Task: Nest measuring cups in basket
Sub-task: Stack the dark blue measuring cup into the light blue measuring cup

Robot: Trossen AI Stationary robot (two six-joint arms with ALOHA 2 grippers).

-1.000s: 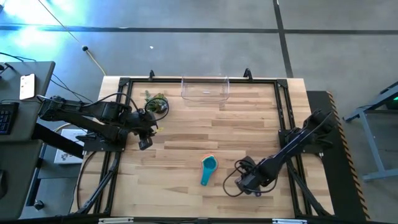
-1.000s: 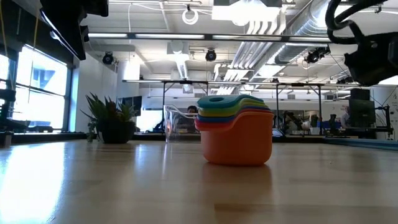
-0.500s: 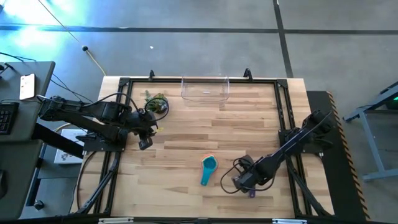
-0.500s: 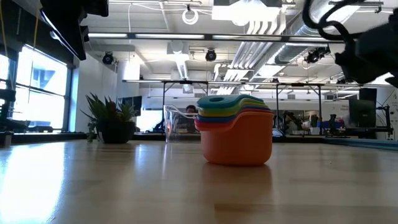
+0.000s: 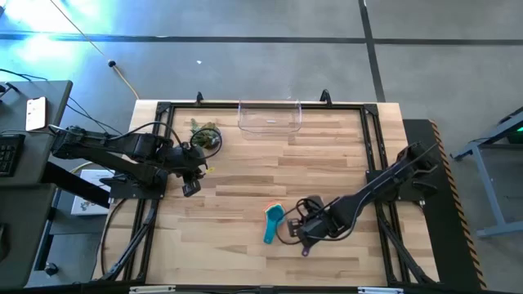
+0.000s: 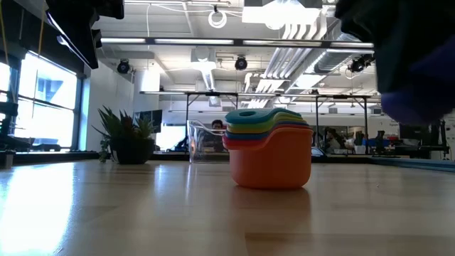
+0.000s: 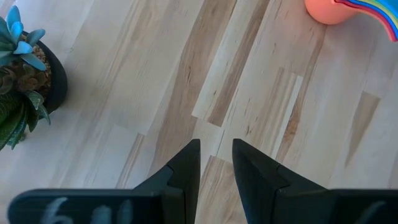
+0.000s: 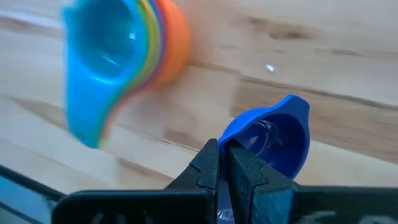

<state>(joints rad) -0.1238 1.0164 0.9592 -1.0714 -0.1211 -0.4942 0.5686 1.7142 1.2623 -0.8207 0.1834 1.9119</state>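
A nested stack of measuring cups (image 5: 274,216) stands on the table, orange at the bottom and teal on top, its teal handle pointing to the near edge; the low view shows the stack (image 6: 270,149) too. My right gripper (image 5: 304,234) hovers just right of it, shut on a blue-violet cup (image 8: 273,137). The clear basket (image 5: 270,117) sits at the far edge. My left gripper (image 5: 192,184) waits near the table's left side beside the plant, its fingers a narrow gap apart (image 7: 216,163). My right gripper pinches the blue-violet cup between its two fingers at the edge of the bowl (image 8: 235,142); the fingers hide whether a handle lies between them. The bowl sticks out sideways past the fingertips, tipped on its side. The cup (image 6: 419,92) is lifted clear of the table.
A small potted plant (image 5: 204,135) stands near the far left corner, close to my left gripper. A black frame (image 5: 369,139) runs around the table's edges. Bare wood lies between the stack and the basket.
My right gripper has moved toward the table's left, lifting the blue-violet cup just right of the stack. It has just shut on the cup. The stack has kept still.
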